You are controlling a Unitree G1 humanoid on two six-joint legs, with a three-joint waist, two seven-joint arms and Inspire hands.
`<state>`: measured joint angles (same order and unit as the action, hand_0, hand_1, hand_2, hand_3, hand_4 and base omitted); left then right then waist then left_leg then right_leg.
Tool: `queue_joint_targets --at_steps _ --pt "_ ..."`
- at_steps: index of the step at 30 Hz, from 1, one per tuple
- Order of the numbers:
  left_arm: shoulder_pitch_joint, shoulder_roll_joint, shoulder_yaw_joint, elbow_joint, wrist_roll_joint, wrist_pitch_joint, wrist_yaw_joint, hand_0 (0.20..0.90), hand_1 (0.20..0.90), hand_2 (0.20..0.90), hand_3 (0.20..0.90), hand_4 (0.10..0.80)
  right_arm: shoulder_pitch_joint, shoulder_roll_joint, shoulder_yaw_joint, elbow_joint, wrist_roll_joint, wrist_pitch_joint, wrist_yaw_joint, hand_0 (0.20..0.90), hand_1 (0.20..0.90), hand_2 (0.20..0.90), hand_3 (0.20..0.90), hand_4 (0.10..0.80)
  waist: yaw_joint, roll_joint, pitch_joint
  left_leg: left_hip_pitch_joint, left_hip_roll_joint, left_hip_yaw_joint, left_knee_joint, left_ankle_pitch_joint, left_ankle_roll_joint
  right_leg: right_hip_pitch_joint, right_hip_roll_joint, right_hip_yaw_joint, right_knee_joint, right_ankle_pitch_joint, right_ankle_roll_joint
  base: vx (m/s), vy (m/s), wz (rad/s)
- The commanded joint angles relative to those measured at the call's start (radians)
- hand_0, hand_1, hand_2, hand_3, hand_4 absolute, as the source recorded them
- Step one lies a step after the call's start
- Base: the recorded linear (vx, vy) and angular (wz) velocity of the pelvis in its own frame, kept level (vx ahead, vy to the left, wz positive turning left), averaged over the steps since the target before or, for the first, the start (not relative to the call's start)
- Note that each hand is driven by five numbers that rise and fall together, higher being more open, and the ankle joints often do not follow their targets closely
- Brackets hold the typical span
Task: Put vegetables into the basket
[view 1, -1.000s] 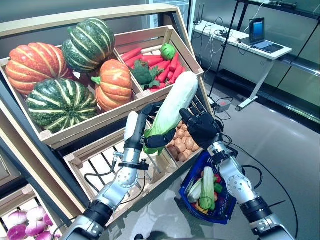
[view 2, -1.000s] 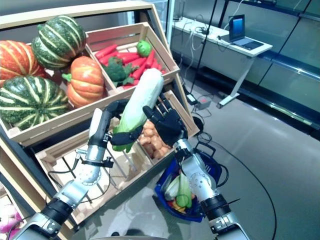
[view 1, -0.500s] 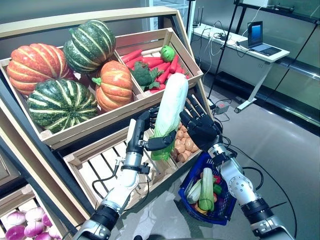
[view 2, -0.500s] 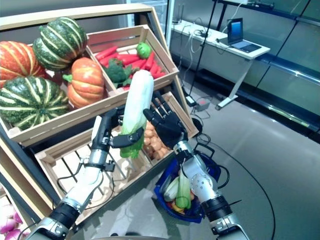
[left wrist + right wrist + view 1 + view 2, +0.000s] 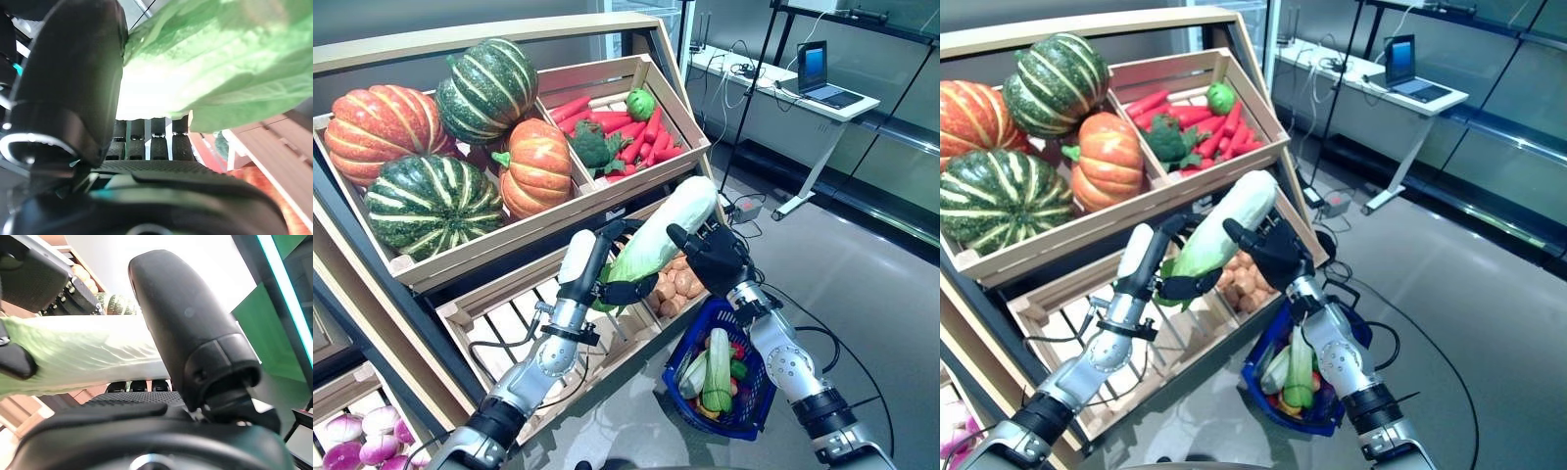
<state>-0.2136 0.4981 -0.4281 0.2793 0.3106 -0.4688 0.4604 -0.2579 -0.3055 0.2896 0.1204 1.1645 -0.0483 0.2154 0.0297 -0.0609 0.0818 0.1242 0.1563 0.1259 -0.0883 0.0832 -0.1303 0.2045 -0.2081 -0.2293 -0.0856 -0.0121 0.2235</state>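
Two hands on one cabbage (image 5: pixel 664 233) | left hand (image 5: pixel 612 290) fingers curl round leafy end, right hand (image 5: pixel 713 257) cups upper part: long load needs both | basket (image 5: pixel 751 411) below.

Grey glossy floor (image 5: pixel 862 284); white desk (image 5: pixel 783 83) w/ laptop (image 5: pixel 827 73) at back.

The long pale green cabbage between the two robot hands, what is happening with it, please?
The left hand is shut on the leafy green end of the long pale green cabbage, and the right hand cups its white upper part. They hold it tilted in front of the wooden crates. The blue plastic basket, standing on the floor below the right arm, already holds some vegetables; the cabbage is not yet in it.
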Motion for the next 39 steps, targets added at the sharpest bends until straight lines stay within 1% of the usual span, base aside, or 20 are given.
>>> queue_joint_targets --at_steps 1,3,8,10,11,12,13,17,18,19,20,23,25,26,29,32,33,34,35,39 --pt "-0.157 0.005 -0.132 -0.039 0.043 -0.11 -0.055 0.3 0.3 0.3 0.3 0.4 -0.189 0.06 -0.067 -0.12 -0.032 -0.165 0.126 0.9 0.9 0.9 0.9 0.8 0.004 0.01 -0.036 0.008 0.033 -0.047 0.001 -0.088 0.011 -0.038 -0.007 0.03 -0.001 0.042 -0.046 -0.045 -0.007 0.0" --pt "-0.154 0.007 -0.135 -0.057 0.025 -0.122 -0.068 0.3 0.3 0.3 0.3 0.4 -0.196 0.059 -0.074 -0.117 -0.027 -0.17 0.114 0.9 0.9 0.9 0.9 0.8 0.004 0.01 -0.036 0.002 0.032 -0.048 0.001 -0.077 0.011 -0.043 -0.008 0.031 -0.001 0.052 -0.047 -0.037 -0.004 0.0" --pt "-0.145 0.005 -0.137 -0.094 0.0 -0.147 -0.09 0.3 0.3 0.3 0.3 0.4 -0.211 0.059 -0.079 -0.098 -0.025 -0.175 0.075 0.9 0.9 0.9 0.9 0.8 0.007 0.013 -0.038 0.008 0.031 -0.048 0.001 -0.087 0.011 -0.037 -0.007 0.029 0.0 0.043 -0.045 0.014 0.001 0.01" --pt "-0.142 0.005 -0.143 -0.111 0.012 -0.155 -0.089 0.3 0.3 0.3 0.3 0.4 -0.212 0.06 -0.082 -0.09 -0.013 -0.172 0.079 0.9 0.9 0.9 0.9 0.8 0.007 0.013 -0.035 0.004 0.03 -0.049 0.001 -0.078 0.012 -0.042 -0.008 0.028 0.001 0.052 -0.046 -0.017 0.002 0.01" --pt "-0.14 0.005 -0.144 -0.113 0.01 -0.155 -0.089 0.3 0.3 0.3 0.3 0.4 -0.212 0.06 -0.082 -0.089 -0.01 -0.17 0.081 0.9 0.9 0.9 0.9 0.8 0.007 0.013 -0.036 0.009 0.031 -0.049 0.001 -0.088 0.011 -0.037 -0.007 0.028 0.001 0.044 -0.045 0.0 0.0 0.0" --pt "-0.141 0.005 -0.149 -0.12 0.009 -0.152 -0.086 0.3 0.3 0.3 0.3 0.4 -0.21 0.065 -0.079 -0.085 0.001 -0.173 0.09 0.514 0.514 0.514 0.514 0.543 0.008 0.013 -0.034 0.004 0.03 -0.05 0.001 -0.078 0.012 -0.041 -0.008 0.027 0.002 0.051 -0.047 0.0 0.0 0.0" --pt "-0.141 0.004 -0.152 -0.122 0.01 -0.151 -0.083 0.3 0.3 0.3 0.3 0.4 -0.209 0.068 -0.078 -0.084 0.014 -0.173 0.093 0.3 0.3 0.3 0.3 0.4 0.008 0.012 -0.034 0.005 0.029 -0.05 0.001 -0.079 0.013 -0.041 -0.008 0.027 0.002 0.051 -0.047 -0.034 0.011 0.0" --pt "-0.141 0.003 -0.158 -0.125 0.028 -0.158 -0.078 0.3 0.3 0.3 0.3 0.4 -0.208 0.079 -0.081 -0.08 0.042 -0.173 0.098 0.3 0.3 0.3 0.3 0.4 0.009 0.012 -0.038 0.009 0.031 -0.05 0.001 -0.09 0.012 -0.036 -0.007 0.026 0.001 0.042 -0.046 0.008 0.001 0.0" --pt "-0.144 0.003 -0.161 -0.125 0.035 -0.164 -0.078 0.3 0.3 0.3 0.3 0.4 -0.212 0.083 -0.085 -0.072 0.043 -0.177 0.094 0.3 0.3 0.3 0.3 0.4 0.01 0.011 -0.037 0.006 0.03 -0.051 0.001 -0.081 0.013 -0.039 -0.008 0.025 0.0 0.05 -0.047 0.033 0.001 0.0" --pt "-0.144 0.003 -0.162 -0.125 0.036 -0.164 -0.077 0.3 0.3 0.3 0.3 0.4 -0.212 0.083 -0.085 -0.07 0.043 -0.178 0.094 0.3 0.3 0.3 0.3 0.4 0.01 0.011 -0.039 0.01 0.031 -0.051 0.001 -0.09 0.012 -0.035 -0.007 0.025 0.0 0.042 -0.045 -0.03 0.002 0.0" --pt "-0.145 0.005 -0.166 -0.13 0.037 -0.159 -0.08 0.3 0.3 0.3 0.3 0.4 -0.215 0.085 -0.089 -0.063 0.045 -0.181 0.102 0.3 0.3 0.3 0.3 0.4 0.01 0.01 -0.038 0.005 0.03 -0.052 0.001 -0.082 0.013 -0.04 -0.008 0.025 0.0 0.051 -0.047 0.0 0.0 0.0" --pt "-0.143 0.004 -0.173 -0.123 0.019 -0.14 -0.082 0.3 0.3 0.3 0.3 0.4 -0.216 0.084 -0.087 -0.069 0.045 -0.178 0.101 0.3 0.3 0.3 0.3 0.4 0.008 0.011 -0.04 0.009 0.032 -0.05 0.001 -0.09 0.011 -0.037 -0.007 0.026 0.0 0.044 -0.045 -0.011 0.001 0.0" --pt "-0.142 0.004 -0.173 -0.116 0.01 -0.137 -0.079 0.3 0.3 0.3 0.3 0.4 -0.216 0.084 -0.088 -0.071 0.042 -0.176 0.101 0.3 0.3 0.3 0.3 0.4 0.007 0.01 -0.04 0.005 0.031 -0.049 0.001 -0.081 0.013 -0.041 -0.007 0.027 0.0 0.052 -0.047 0.0 0.0 0.0" --pt "-0.14 0.0 -0.17 -0.109 -0.002 -0.127 -0.08 0.3 0.3 0.3 0.3 0.4 -0.219 0.085 -0.088 -0.074 0.039 -0.172 0.095 0.3 0.3 0.3 0.3 0.4 0.007 0.01 -0.042 0.009 0.033 -0.048 0.001 -0.09 0.011 -0.037 -0.006 0.027 -0.001 0.044 -0.045 0.0 0.0 0.0" --pt "-0.135 -0.003 -0.164 -0.097 -0.005 -0.122 -0.071 0.3 0.3 0.3 0.3 0.4 -0.217 0.08 -0.093 -0.075 0.042 -0.169 0.095 0.3 0.3 0.3 0.3 0.4 0.007 0.009 -0.041 0.002 0.032 -0.048 0.001 -0.079 0.012 -0.043 -0.006 0.026 -0.001 0.053 -0.047 -0.011 0.001 0.0" --pt "-0.125 -0.003 -0.148 -0.087 -0.02 -0.111 -0.072 0.3 0.3 0.3 0.3 0.4 -0.214 0.079 -0.096 -0.071 0.036 -0.171 0.089 0.3 0.3 0.3 0.3 0.4 0.009 0.01 -0.042 0.006 0.033 -0.049 0.001 -0.087 0.01 -0.038 -0.006 0.025 -0.002 0.045 -0.045 0.012 0.0 0.0" --pt "-0.124 -0.004 -0.145 -0.085 -0.021 -0.11 -0.073 0.441 0.441 0.441 0.441 0.494 -0.214 0.078 -0.096 -0.072 0.035 -0.17 0.088 0.3 0.3 0.3 0.3 0.4 0.009 0.01 -0.042 0.006 0.033 -0.049 0.001 -0.087 0.01 -0.038 -0.006 0.026 -0.002 0.046 -0.045 0.0 0.0 0.0" --pt "-0.122 -0.005 -0.142 -0.08 -0.025 -0.103 -0.079 0.627 0.627 0.627 0.627 0.618 -0.215 0.077 -0.098 -0.073 0.033 -0.168 0.084 0.3 0.3 0.3 0.3 0.4 0.009 0.01 -0.043 0.006 0.033 -0.048 0.001 -0.088 0.01 -0.039 -0.006 0.026 -0.001 0.046 -0.045 0.0 0.0 0.0" --pt "-0.116 -0.002 -0.134 -0.078 -0.033 -0.096 -0.085 0.9 0.9 0.9 0.9 0.8 -0.211 0.073 -0.101 -0.073 0.03 -0.166 0.083 0.3 0.3 0.3 0.3 0.4 0.007 0.01 -0.044 0.004 0.033 -0.048 0.001 -0.085 0.009 -0.041 -0.006 0.028 -0.001 0.048 -0.045 0.0 0.0 0.0" --pt "-0.104 0.003 -0.109 -0.066 -0.077 -0.075 -0.109 0.9 0.9 0.9 0.9 0.8 -0.197 0.059 -0.111 -0.074 0.016 -0.162 0.083 0.3 0.3 0.3 0.3 0.4 0.006 0.011 -0.041 0.006 0.033 -0.045 0.001 -0.085 0.011 -0.041 -0.005 0.03 -0.001 0.049 -0.045 0.0 0.0 0.0"
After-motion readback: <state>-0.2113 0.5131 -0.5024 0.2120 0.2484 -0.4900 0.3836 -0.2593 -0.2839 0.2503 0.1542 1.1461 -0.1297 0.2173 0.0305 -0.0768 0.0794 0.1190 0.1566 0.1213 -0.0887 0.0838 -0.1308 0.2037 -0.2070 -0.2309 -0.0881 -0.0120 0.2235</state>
